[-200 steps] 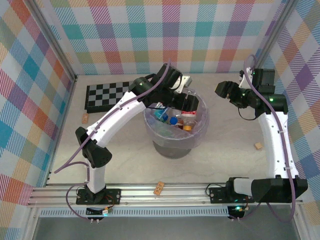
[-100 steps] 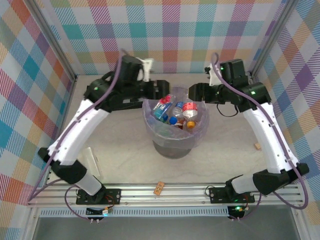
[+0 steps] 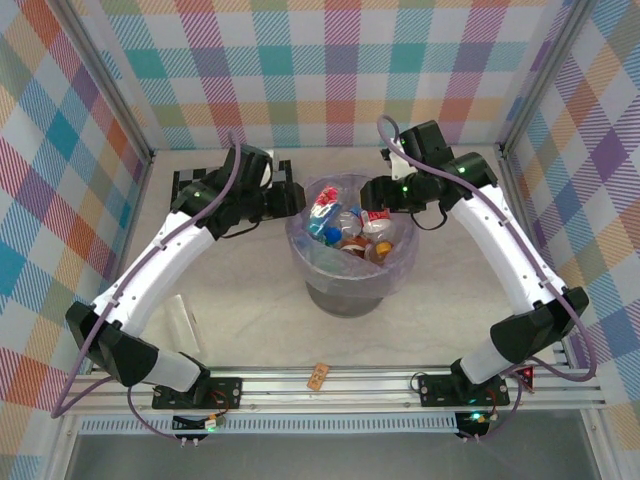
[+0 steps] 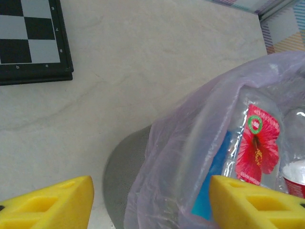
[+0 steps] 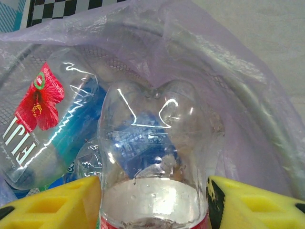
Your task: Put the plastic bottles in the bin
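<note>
**A:** From above, where did the bin stand?

**B:** The bin (image 3: pixel 340 295) stood about in the middle of the desk (image 3: pixel 450 290). The plastic bottles (image 3: pixel 345 228) lay in a heap inside it, showing blue, red and white. The left hand (image 3: pixel 290 197) was just beside the left rim of the bin, on the side of the far-left corner. The right hand (image 3: pixel 372 192) was over the far-right part of the rim. A tan cork (image 3: pixel 318 376) lay on the rail at the near edge.

**A:** And the left wrist view?

**B:** The yellow fingers (image 4: pixel 47 205) of the left hand stood wide apart and gripped nothing. Below the gap I saw the grey wall of the bin (image 4: pixel 124 176) and its lilac bag (image 4: pixel 190 143). Through the bag showed a red-flower bottle (image 4: pixel 255 143). The chequered board (image 4: pixel 28 40) lay flat toward the far-left corner of the desk, apart from the bin.

**A:** And the right wrist view?

**B:** The right hand held a clear bottle (image 5: pixel 152 143). Both fingers (image 5: pixel 47 202) met the sides of the bottle, and its bumpy bottom pointed away, down into the bag. The red-flower bottle (image 5: pixel 43 119) lay in the bin to the left of it.
</note>
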Motion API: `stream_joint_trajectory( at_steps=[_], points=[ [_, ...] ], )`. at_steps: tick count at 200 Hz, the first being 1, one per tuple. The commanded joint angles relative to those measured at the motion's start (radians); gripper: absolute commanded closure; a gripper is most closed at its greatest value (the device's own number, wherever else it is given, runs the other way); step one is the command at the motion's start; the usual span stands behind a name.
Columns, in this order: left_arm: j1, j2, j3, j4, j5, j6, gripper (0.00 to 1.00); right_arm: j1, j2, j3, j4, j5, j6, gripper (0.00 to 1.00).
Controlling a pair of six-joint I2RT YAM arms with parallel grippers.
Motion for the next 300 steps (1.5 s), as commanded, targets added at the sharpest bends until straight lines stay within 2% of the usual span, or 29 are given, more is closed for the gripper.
stream_joint_trajectory(
  at_steps=[1, 23, 38, 55, 73, 101, 127, 166, 200, 249, 264, 282, 300],
  points=[
    [0.007, -0.02, -0.031, 0.082, 0.048, -0.044, 0.38, 0.007, -0.026, 0.022, -0.017, 0.001, -0.006, 0.4],
    [0.004, -0.013, -0.061, 0.132, 0.102, -0.08, 0.41, -0.01, -0.047, 0.09, -0.049, 0.041, -0.018, 0.34],
    [0.002, -0.003, -0.064, 0.14, 0.129, -0.091, 0.42, -0.066, -0.062, 0.107, -0.079, 0.066, -0.018, 0.33],
    [-0.002, -0.001, -0.067, 0.143, 0.124, -0.089, 0.44, -0.167, -0.085, 0.078, -0.101, 0.012, -0.007, 0.34],
    [-0.013, 0.003, -0.063, 0.151, 0.124, -0.089, 0.53, -0.244, -0.114, 0.023, -0.118, -0.023, -0.01, 0.36],
    [-0.053, 0.04, -0.034, 0.156, 0.122, -0.085, 0.63, -0.291, -0.139, -0.049, -0.138, -0.069, -0.016, 0.39],
    [-0.081, 0.088, 0.004, 0.162, 0.136, -0.09, 0.65, -0.334, -0.171, -0.095, -0.148, -0.137, -0.011, 0.41],
    [-0.137, 0.17, 0.059, 0.232, 0.157, -0.116, 0.71, -0.481, -0.219, -0.076, -0.228, -0.151, -0.055, 0.44],
    [-0.174, 0.275, 0.157, 0.243, 0.159, -0.117, 0.71, -0.515, -0.251, -0.074, -0.301, -0.114, -0.07, 0.46],
    [-0.179, 0.326, 0.196, 0.267, 0.156, -0.113, 0.71, -0.515, -0.297, -0.127, -0.37, -0.103, -0.066, 0.46],
    [-0.175, 0.314, 0.194, 0.267, 0.15, -0.101, 0.66, -0.515, -0.306, -0.162, -0.365, -0.108, -0.064, 0.47],
    [-0.165, 0.291, 0.195, 0.267, 0.155, -0.093, 0.46, -0.515, -0.311, -0.21, -0.338, -0.157, -0.055, 0.53],
    [-0.155, 0.26, 0.196, 0.258, 0.15, -0.081, 0.31, -0.506, -0.311, -0.243, -0.313, -0.195, -0.046, 0.55]
  ],
)
